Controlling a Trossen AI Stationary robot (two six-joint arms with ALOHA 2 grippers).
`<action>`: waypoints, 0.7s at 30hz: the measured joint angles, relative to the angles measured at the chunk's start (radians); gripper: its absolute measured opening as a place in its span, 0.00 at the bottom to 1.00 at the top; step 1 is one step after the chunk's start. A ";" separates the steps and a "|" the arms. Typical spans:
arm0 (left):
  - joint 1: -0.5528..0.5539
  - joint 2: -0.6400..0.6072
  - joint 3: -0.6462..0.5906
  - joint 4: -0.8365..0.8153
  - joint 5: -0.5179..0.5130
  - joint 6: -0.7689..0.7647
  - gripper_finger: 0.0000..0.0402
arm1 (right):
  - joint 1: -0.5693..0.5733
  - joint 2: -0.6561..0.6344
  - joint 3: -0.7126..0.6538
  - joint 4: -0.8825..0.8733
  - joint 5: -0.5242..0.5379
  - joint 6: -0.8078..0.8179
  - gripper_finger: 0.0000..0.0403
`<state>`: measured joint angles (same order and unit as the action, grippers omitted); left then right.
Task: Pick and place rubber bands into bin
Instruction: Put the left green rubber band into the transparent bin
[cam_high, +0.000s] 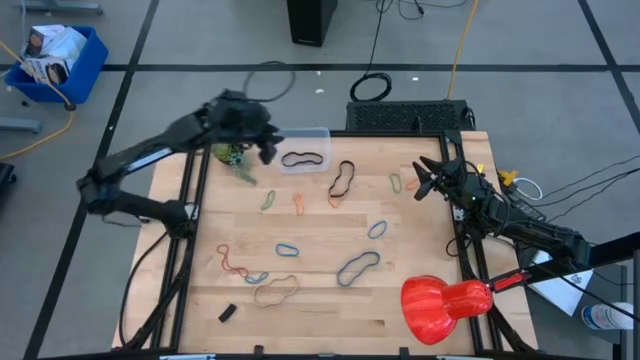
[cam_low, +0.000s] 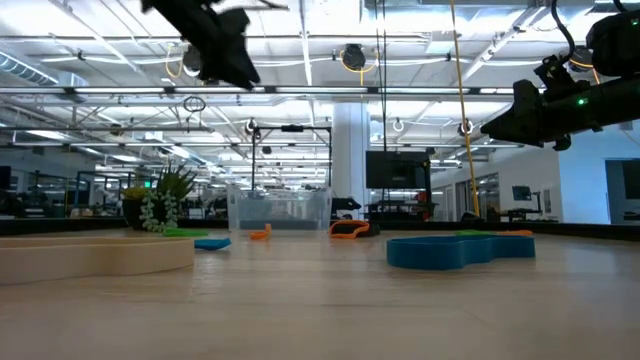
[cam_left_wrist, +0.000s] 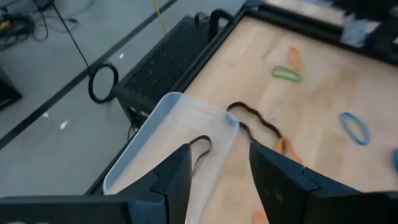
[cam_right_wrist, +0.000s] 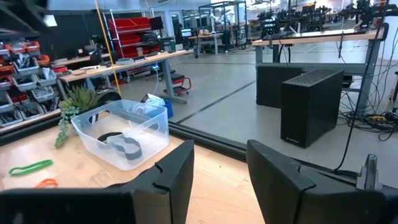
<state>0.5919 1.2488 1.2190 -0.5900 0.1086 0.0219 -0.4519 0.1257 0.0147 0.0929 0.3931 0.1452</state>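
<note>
While clear rounded bin (cam_high: 305, 158) holds black loop (cam_high: 300, 158), left end effector (cam_high: 266, 146) open above

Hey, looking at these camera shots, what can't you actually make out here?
- Bin contents: the high view shows one black band; the left wrist view cuts it off behind that arm's fingers, so a count is unsure.
- Left gripper: blurred in the high view, a dark silhouette in the low view.
- Small black block: too small to identify.
- Right gripper: nothing seen between its fingers.
</note>
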 joint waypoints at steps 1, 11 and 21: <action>0.000 -0.031 0.000 -0.023 0.001 0.000 0.42 | 0.000 0.000 0.000 0.000 0.000 0.000 0.35; -0.053 -0.135 0.000 -0.244 -0.009 -0.170 0.42 | 0.000 0.000 0.000 0.000 0.002 0.000 0.35; -0.142 0.020 0.000 -0.441 -0.064 -0.307 0.42 | 0.000 0.000 0.000 0.000 0.003 0.000 0.35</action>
<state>0.4500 1.2693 1.2190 -1.0306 0.0448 -0.2851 -0.4519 0.1257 0.0151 0.0929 0.3958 0.1452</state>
